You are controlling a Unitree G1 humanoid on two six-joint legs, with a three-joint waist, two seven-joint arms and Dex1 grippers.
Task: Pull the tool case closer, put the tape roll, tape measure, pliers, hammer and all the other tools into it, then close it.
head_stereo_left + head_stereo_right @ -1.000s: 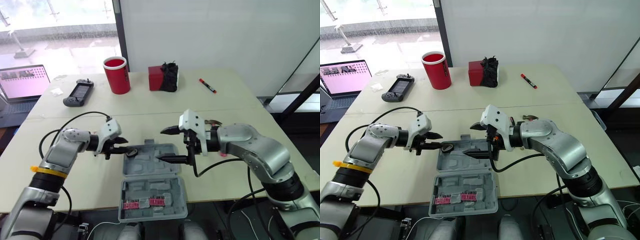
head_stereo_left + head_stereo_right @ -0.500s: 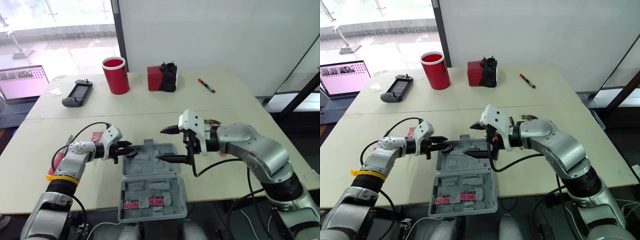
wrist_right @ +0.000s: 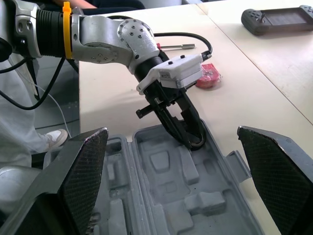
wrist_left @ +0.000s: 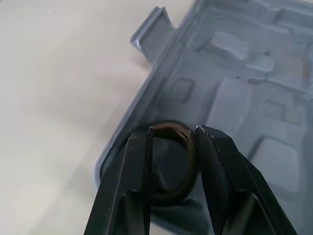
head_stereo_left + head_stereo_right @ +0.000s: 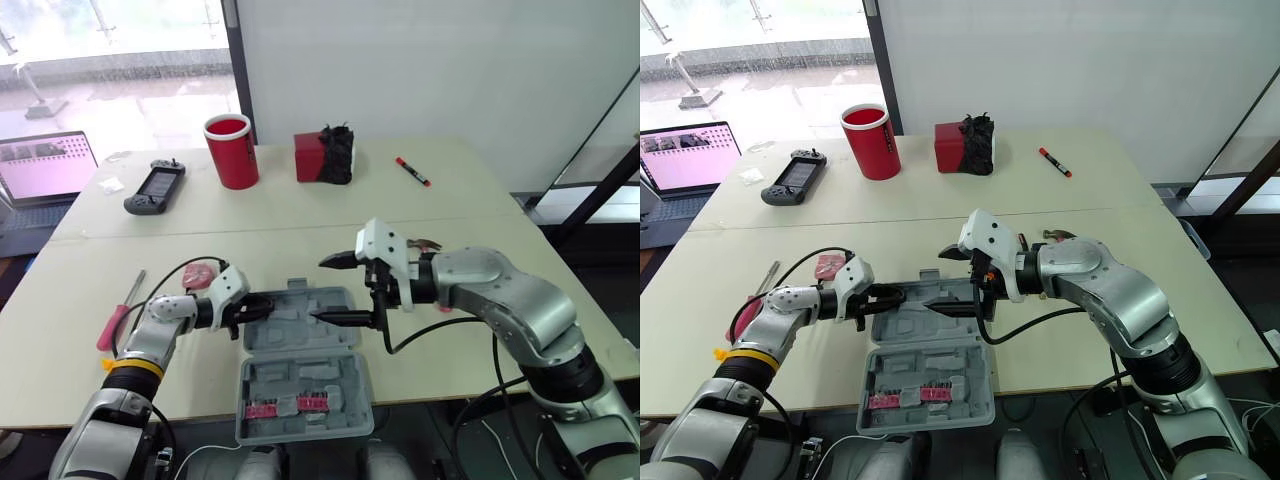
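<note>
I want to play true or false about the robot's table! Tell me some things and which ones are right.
1. The tool case is open. True.
2. The left tool is pinching a dark tape roll at the case's edge. True.
3. The right tool is squeezed shut. False: its fingers are wide apart over the case and hold nothing.
4. The red cup has tipped over. False: it stands upright.
5. The screwdriver is inside the case. False: it lies on the table, to the robot's left of the case.
</note>
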